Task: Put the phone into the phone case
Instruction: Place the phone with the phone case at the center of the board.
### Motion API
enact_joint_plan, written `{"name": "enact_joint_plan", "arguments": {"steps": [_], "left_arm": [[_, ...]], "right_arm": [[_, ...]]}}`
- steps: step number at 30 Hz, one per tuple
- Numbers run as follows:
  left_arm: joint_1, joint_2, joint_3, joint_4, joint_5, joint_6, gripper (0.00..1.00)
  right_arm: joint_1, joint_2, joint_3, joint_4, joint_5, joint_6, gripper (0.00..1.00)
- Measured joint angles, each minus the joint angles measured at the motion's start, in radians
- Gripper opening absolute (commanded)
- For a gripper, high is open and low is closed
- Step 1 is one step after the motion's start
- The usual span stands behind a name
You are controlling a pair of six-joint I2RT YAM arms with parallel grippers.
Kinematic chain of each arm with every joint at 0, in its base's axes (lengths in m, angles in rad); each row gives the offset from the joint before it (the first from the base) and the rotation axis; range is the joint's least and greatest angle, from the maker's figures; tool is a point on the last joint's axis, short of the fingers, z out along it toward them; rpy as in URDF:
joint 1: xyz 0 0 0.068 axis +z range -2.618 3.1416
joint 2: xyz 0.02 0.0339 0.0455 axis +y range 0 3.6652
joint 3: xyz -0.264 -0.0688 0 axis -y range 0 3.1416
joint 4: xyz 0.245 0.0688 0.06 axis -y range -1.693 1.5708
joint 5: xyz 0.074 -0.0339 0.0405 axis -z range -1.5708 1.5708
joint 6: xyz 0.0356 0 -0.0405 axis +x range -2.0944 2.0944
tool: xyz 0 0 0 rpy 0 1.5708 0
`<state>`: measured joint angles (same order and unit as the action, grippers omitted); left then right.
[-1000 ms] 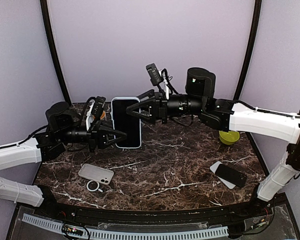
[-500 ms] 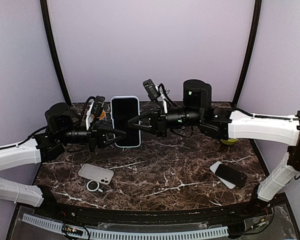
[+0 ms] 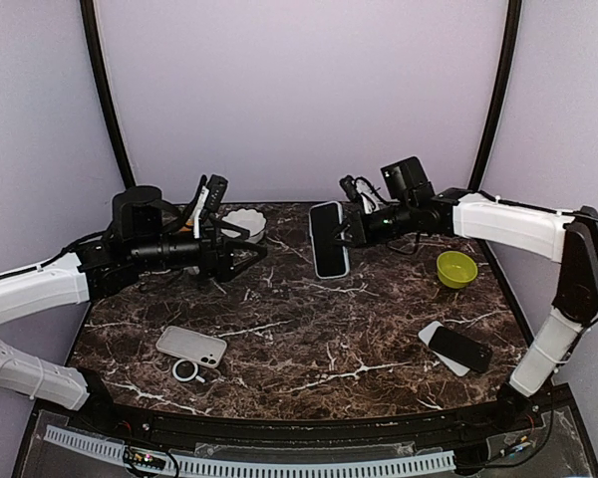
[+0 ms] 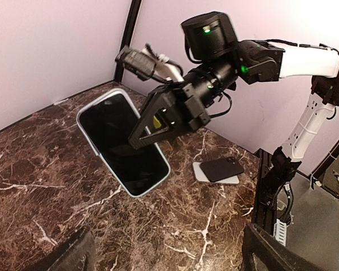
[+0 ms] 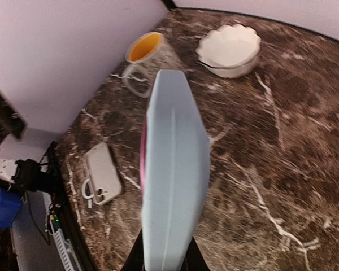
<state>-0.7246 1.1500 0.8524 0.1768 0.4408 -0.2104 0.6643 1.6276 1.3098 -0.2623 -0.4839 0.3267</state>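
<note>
From above, the right fingers are clamped on the right-hand edge of the phone, which sits in a pale blue phone case and is held screen-out at about 12 o'clock from the middle of the table. Whether its lower end touches the marble cannot be told. The left fingers are spread wide and hold nothing, off at 9 o'clock from the phone and apart from it, with a white scalloped bowl just behind them. A green bowl sits at 3 o'clock, a second dark phone lies on a pale slab at 4 o'clock, and a grey case with a small ring beside it lies at 8 o'clock. In the left wrist view, the left fingers show only as dark tips in the two bottom corners (far apart, nothing between them). At 9 o'clock the phone is tilted, and the right fingers pinch its upper right edge. The second dark phone lies flat at 3 o'clock. In the right wrist view, the phone fills the centre edge-on and blurred, its blue back showing, gripped at 6 o'clock by the right fingers. A whitish mug with an orange inside stands at 11 o'clock, the white scalloped bowl at 1 o'clock, and the grey case at 9 o'clock.
</note>
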Motion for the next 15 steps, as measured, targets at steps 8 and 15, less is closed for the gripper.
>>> {"name": "enact_joint_plan", "arguments": {"steps": [8,15], "left_arm": [[0.000,0.014,0.005,-0.077,-0.066,0.022,0.92],[0.000,0.014,0.006,-0.089,-0.087,0.028,0.92]], "right_arm": [[-0.162,0.299,0.043,-0.169,-0.002,-0.003,0.00],[-0.243,0.362,0.058,-0.145,-0.080,0.047,0.09]]}}
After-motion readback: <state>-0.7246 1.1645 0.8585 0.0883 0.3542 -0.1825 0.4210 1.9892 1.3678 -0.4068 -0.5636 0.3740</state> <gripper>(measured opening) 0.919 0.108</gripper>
